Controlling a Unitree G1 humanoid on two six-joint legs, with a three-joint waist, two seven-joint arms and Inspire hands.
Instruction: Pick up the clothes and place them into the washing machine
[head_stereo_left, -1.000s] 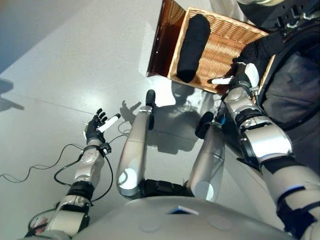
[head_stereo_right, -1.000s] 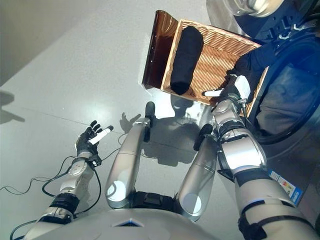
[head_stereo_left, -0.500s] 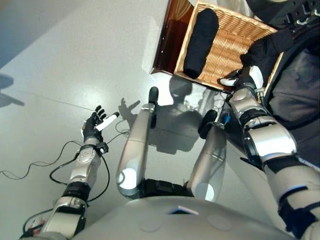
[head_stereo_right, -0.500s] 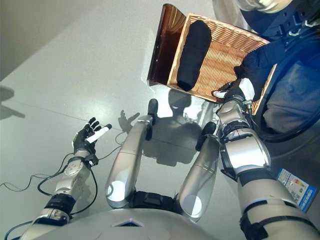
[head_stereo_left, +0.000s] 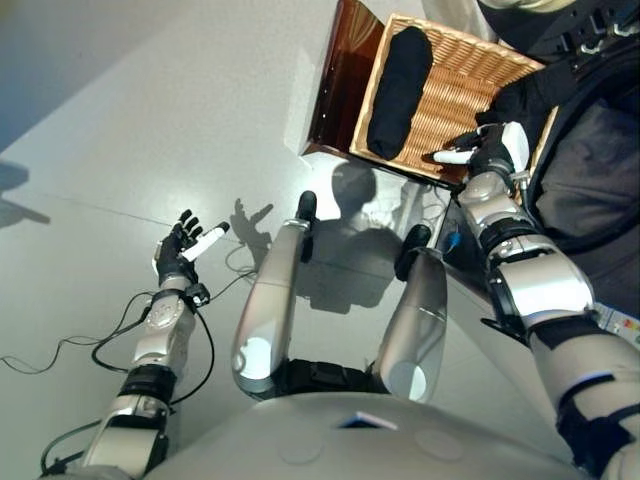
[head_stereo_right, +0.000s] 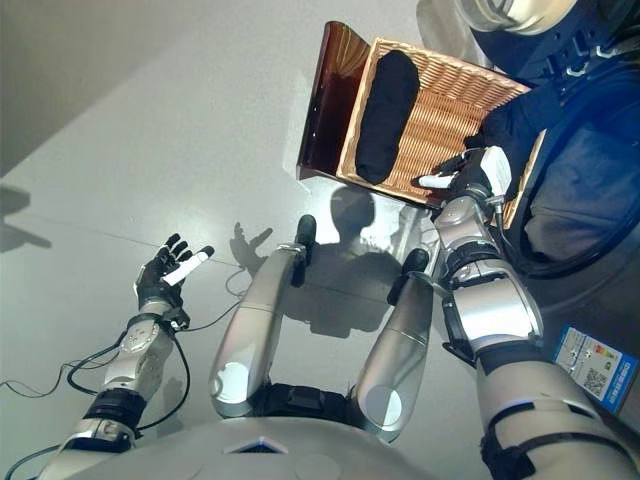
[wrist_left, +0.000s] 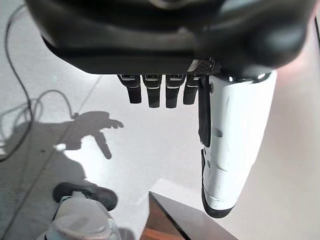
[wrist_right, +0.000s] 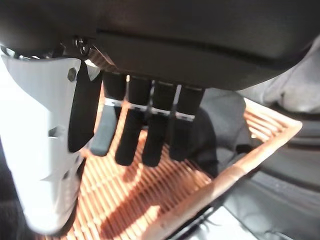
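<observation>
A wicker basket (head_stereo_left: 455, 90) with a dark brown side stands on the floor ahead. A rolled black garment (head_stereo_left: 398, 80) lies along its left side. A second dark garment (head_stereo_right: 505, 125) is heaped at its right end, spilling toward the washing machine's round opening (head_stereo_right: 585, 190). My right hand (head_stereo_left: 490, 150) hovers over the basket's near right corner, just short of that heap, holding nothing. In the right wrist view its fingers (wrist_right: 150, 125) hang straight above the wicker floor, with the dark cloth (wrist_right: 210, 135) beyond them. My left hand (head_stereo_left: 180, 250) is open and idle over the floor at the left.
The washing machine fills the right side, close beside the basket, with a grey mass (head_stereo_left: 590, 190) inside its opening. Bare grey floor (head_stereo_left: 150, 120) stretches to the left of the basket.
The whole picture has shifted a little as the camera moved. My right hand stays at the basket's near right corner, its thumb stretched out again. The left hand remains open.
</observation>
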